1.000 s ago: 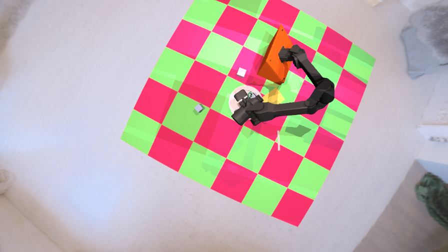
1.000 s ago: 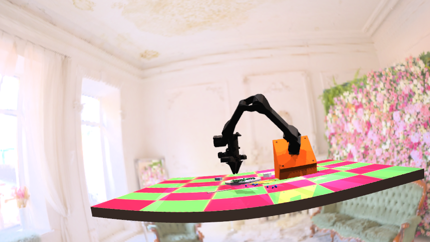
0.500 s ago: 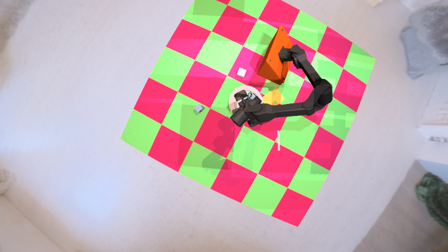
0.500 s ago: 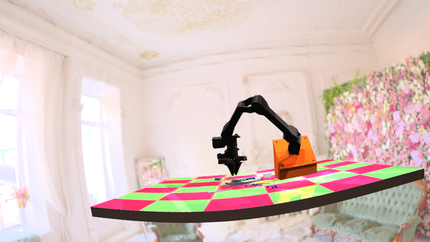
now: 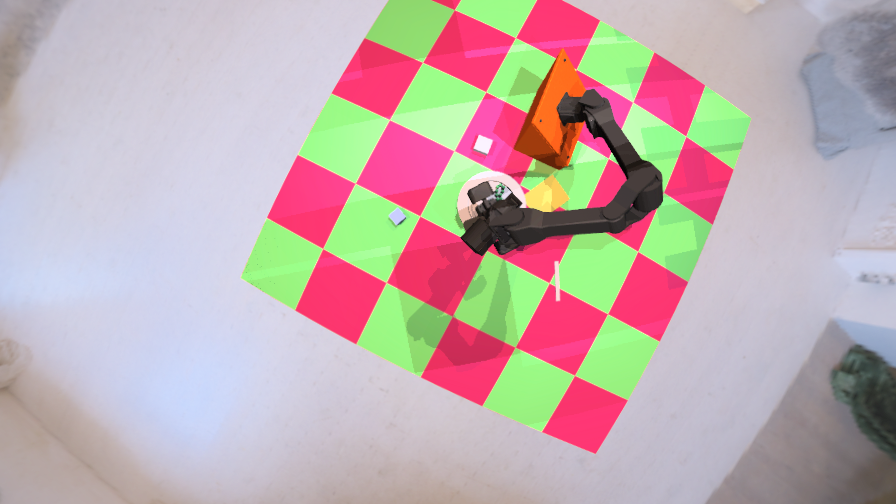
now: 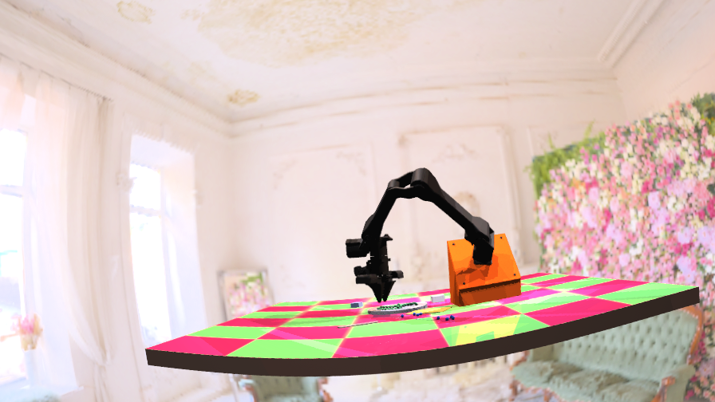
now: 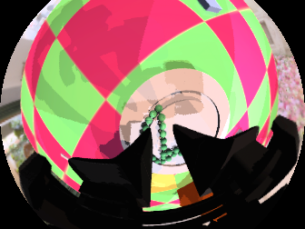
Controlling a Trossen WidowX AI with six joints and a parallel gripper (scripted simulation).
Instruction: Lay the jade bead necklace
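Jade bead necklace [image 5: 500, 189] [image 6: 400, 306] [image 7: 162, 133] on board [image 5: 515, 181] [image 6: 373, 312] [image 7: 213, 86], long axis and narrow bend apparently up the wrist view, gripper [image 5: 491, 203] [image 6: 382, 301] [image 7: 162, 129] slightly open, empty

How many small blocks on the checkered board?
2 visible. White block: on a pink square, near the orange mount. Grey-blue block: on a green square. The arm could hide more.
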